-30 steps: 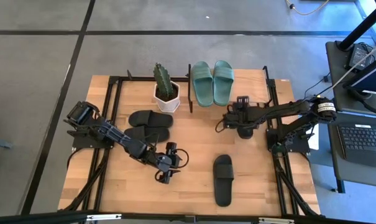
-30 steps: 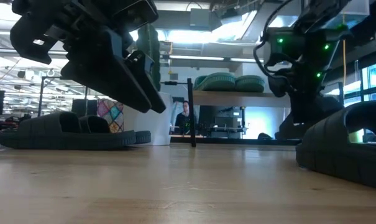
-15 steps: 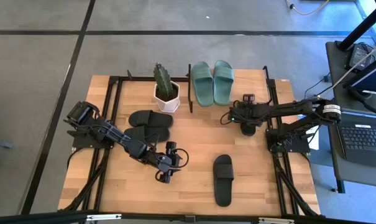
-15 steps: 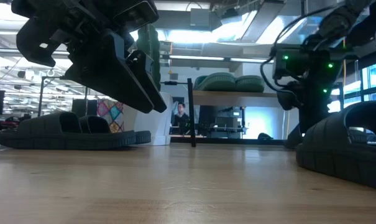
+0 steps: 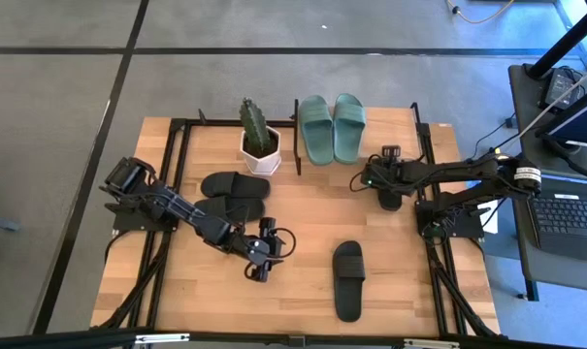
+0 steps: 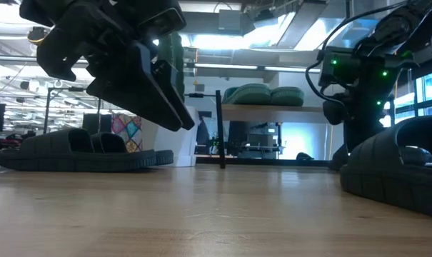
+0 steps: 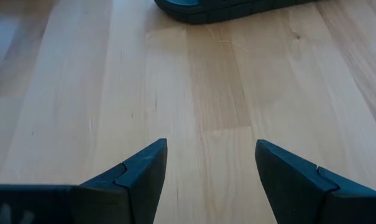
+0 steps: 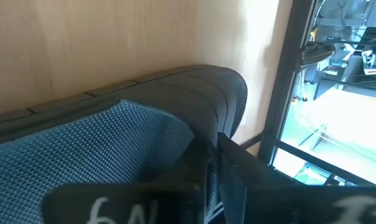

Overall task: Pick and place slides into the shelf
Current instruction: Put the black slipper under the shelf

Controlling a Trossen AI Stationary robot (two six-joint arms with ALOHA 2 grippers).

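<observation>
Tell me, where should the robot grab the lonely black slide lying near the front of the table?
Best bet: the wide strap of the lone black slide. It arches up off the flat sole, so one finger could slip under it and one press on top. It lies sole down with bare table all around, so coming from straight above looks easiest. The open left tool hovers closest, beside it.

One camera looked straight down on the whole table (image 5: 303, 291), another sat level at its surface facing the room, and both wrist cameras looked closely at the wood, all sharing the tabletop.
</observation>
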